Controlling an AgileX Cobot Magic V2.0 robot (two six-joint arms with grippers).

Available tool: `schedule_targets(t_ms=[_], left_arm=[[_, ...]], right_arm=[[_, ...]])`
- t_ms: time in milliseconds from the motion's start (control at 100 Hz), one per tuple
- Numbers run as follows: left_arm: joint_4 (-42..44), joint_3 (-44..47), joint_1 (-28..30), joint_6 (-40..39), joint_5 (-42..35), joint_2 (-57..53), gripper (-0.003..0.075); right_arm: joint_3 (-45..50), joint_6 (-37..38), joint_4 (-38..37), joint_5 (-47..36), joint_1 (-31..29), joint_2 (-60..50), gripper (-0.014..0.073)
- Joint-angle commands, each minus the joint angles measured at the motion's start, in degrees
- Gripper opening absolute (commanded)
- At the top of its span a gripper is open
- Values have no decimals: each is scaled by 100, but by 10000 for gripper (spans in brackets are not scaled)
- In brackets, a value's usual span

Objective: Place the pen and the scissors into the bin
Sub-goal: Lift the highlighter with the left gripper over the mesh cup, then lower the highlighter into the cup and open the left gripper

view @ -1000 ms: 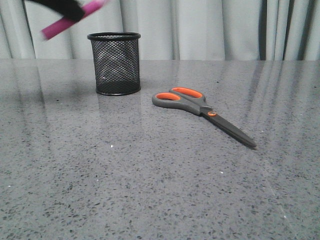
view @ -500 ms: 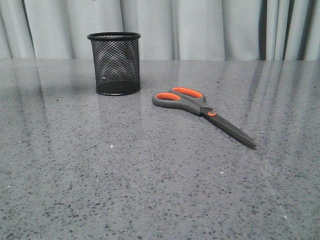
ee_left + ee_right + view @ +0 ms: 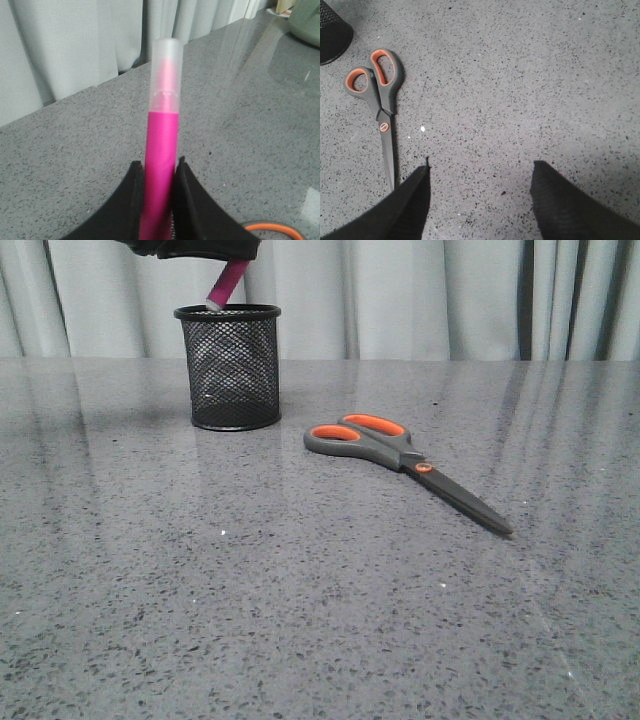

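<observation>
While the front view half a second ago showed no arm or pen at all, we now have our left pincer (image 3: 200, 248) back at the top of that view, directly above the bin (image 3: 228, 367) near the far left part of the bench (image 3: 300, 620). It is clenched on the pen (image 3: 226, 282); the left wrist view shows the two fingers (image 3: 131, 200) pressed against the pink barrel on both sides, with the whitish cap pointing away from the wrist. From the front, the pen hangs tilted, pink end lowest, and that tip sits right at the bin's rim, apparently at or just over the mouth; we cannot tell whether it has crossed inside. We judge this to mean the pen is lined up for its drop, so the first half of the task is close to done but not finished. Our right pincer (image 3: 480, 175) is spread wide and grasping nothing, hovering over bare bench. The scissors (image 3: 400, 460) lie flat near the middle of the bench, handles toward the bin and blades pointing to the near right, untouched, so they remain to be collected.
</observation>
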Motion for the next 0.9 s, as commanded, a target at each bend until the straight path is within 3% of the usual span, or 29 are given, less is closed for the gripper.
schedule_targets(t_ms=[0, 760, 890], left_arm=[[-151, -179, -33, 27, 4, -261, -21], [712, -179, -33, 27, 321, -190, -17], [712, -179, -33, 27, 321, -190, 55]], right_arm=[[-208, -34, 53, -294, -32, 8, 398], [-208, -34, 53, -304, -32, 8, 398], [-208, -34, 53, -304, -32, 8, 398]])
